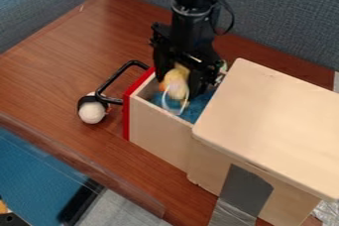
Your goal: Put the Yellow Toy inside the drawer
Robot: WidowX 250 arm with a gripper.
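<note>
Over the pulled-out drawer (159, 133), the black gripper (177, 74) points downward from the top of the view. It is shut on the yellow toy (176, 82), which hangs between the two fingers at the drawer's mouth, inside the outline of its walls. The drawer has pale wooden sides, a red front and a blue lining (191, 114). A thin pale loop hangs below the toy, against the blue. Whether the toy's underside touches the lining, I cannot tell.
A wooden cabinet (271, 116) with a flat top stands right of the drawer, grey tape at its base. The black drawer handle (118, 77) juts out to the left. A white round object (92, 113) with a black band lies beside it. Grey-blue partitions stand behind the brown table (59, 66).
</note>
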